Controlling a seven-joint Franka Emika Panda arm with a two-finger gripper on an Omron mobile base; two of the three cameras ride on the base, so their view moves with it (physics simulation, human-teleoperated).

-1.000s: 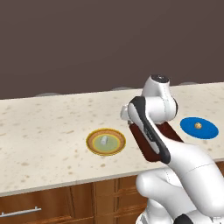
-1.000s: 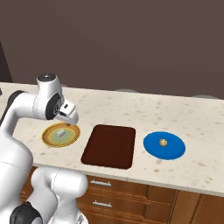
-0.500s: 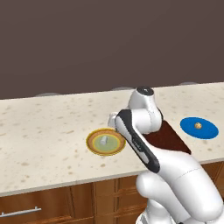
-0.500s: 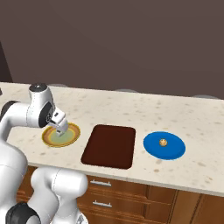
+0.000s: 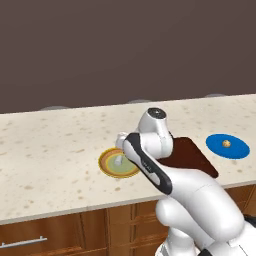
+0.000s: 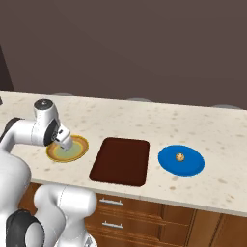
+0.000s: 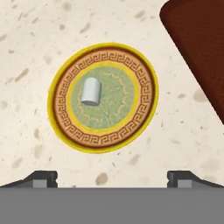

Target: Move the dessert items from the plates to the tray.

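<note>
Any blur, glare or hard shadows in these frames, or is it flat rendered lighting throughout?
Hand view: sharp, the small white cylindrical dessert piece on the yellow-rimmed green plate shows soft shading, no glare. Left base view: even light, no visible shadow beneath the arm. Right base view: crisp, the dark reddish-brown rectangular tray and plain blue plate evenly lit.

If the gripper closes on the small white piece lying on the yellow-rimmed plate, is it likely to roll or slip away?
The white piece looks like a short cylinder lying on its side, so a nudge across its axis would probably roll it over the flat yellow-rimmed plate. Being small, it is likely light and easy to knock aside. The gripper stands open above it.
</note>
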